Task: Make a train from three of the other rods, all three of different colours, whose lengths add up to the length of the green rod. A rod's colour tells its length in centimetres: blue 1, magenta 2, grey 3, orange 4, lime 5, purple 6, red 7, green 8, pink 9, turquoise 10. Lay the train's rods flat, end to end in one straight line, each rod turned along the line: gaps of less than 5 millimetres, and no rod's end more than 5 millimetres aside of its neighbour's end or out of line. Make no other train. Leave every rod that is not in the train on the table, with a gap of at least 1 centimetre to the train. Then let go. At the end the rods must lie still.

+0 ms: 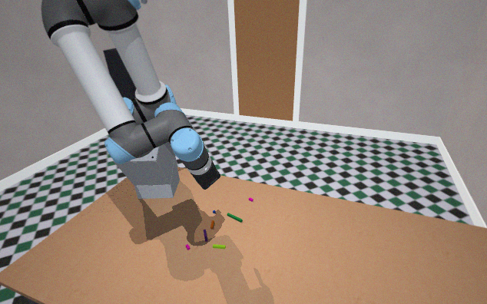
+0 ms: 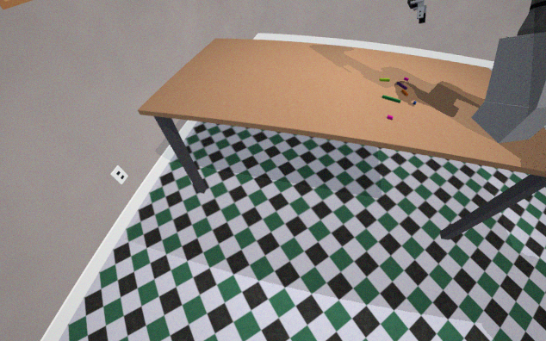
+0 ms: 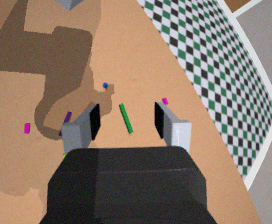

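Reading the top view from the left: first a magenta rod (image 1: pixel 187 246) on the wooden table (image 1: pixel 357 253), then a purple rod (image 1: pixel 205 235) and an orange rod (image 1: pixel 212 224) lying in the arm's shadow. Next, a tiny blue rod (image 1: pixel 214 211) behind those, and a lime rod (image 1: pixel 219 246) in front. Further right, the green rod (image 1: pixel 234 217), lying flat and apart from all the others. Last, a second magenta rod (image 1: pixel 250 199), well apart toward the far edge. No two rods touching or lined up end to end; no train begun.

Above the cluster, the gripper (image 3: pixel 127 125): jaws spread fully, nothing between them, held high over the table and pointed down. In the wrist view, frames the green rod between the fingers, but far below, not within reach.

Judged as the approach for a first pick. Of the rods present, only blue, magenta and lime add up to green's eight. Next move likely: choose one of these three, shift over it, turn the jaws across its width and descend. Worth keeping clear of purple and orange close by, and placing the line well away from the green rod.
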